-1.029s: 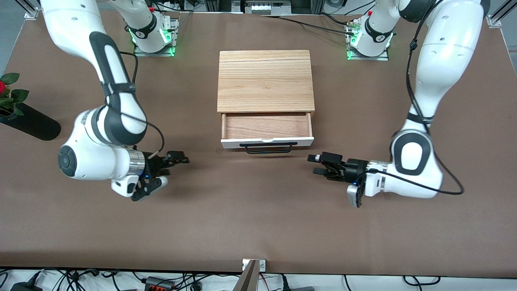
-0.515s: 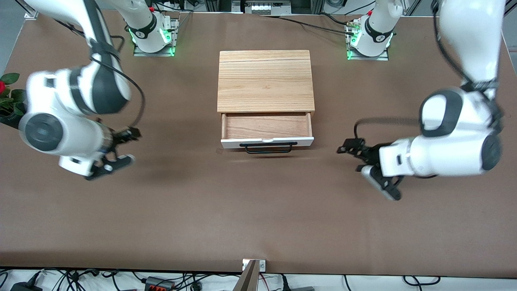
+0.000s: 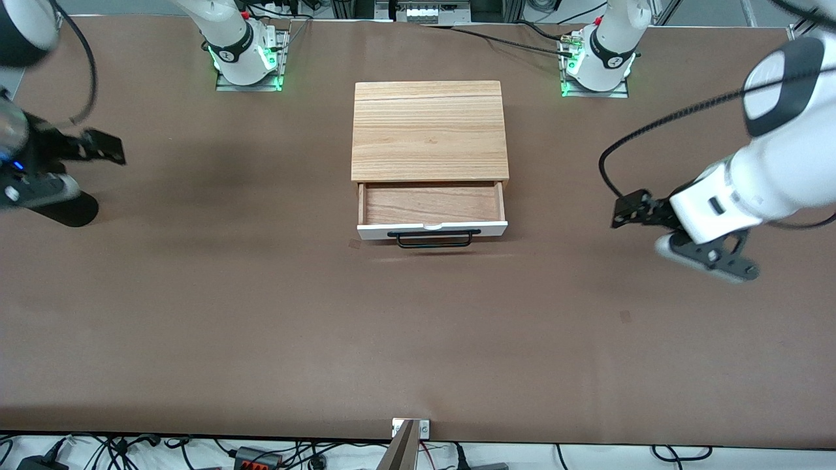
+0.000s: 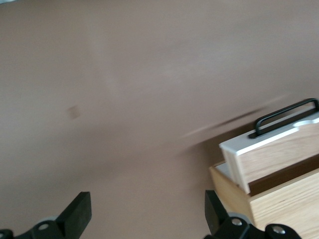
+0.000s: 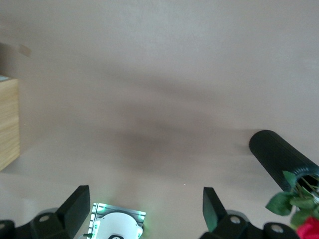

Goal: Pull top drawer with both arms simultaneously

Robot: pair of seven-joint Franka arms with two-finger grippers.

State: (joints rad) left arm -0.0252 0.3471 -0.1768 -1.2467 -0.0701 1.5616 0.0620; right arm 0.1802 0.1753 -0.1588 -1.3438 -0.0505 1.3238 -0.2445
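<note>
Near edge first: a cable tangle (image 3: 261, 454) runs under the table's lip, and one metal bracket (image 3: 410, 431) is clamped mid-edge. The table (image 3: 261, 339) is a brown matte sheet, bare across its near half. I can make out nothing of the room except rails and wiring at the top of the front view.

Count: one cabinet, one open drawer, one vase, two arms, two bases.

The drawer (image 3: 431, 205) sits mid-table, pulled out toward the camera. Its wood inside shows and holds nothing. The white front faces the camera, with a black bar handle (image 3: 434, 238) on it. Nothing touches the handle.

The left gripper (image 3: 628, 210) hangs over bare table toward the left arm's end, well apart from the drawer. Its forearm is raised and angled, and it points toward the drawer. In the left wrist view the fingers (image 4: 79, 214) are spread wide, holding nothing, and the drawer corner shows past them.

The right gripper (image 3: 98, 147) is over the table's edge at the right arm's end, above a black vase (image 3: 62, 209). The vase is standing upright. The right gripper is released too, fingers (image 5: 77, 206) wide and holding nothing. The right wrist view also shows a red rose (image 5: 311, 226) in the vase.

Farther back is the wood-topped cabinet (image 3: 430, 130), then the two bases (image 3: 245, 55) (image 3: 597, 62), both lit green.
</note>
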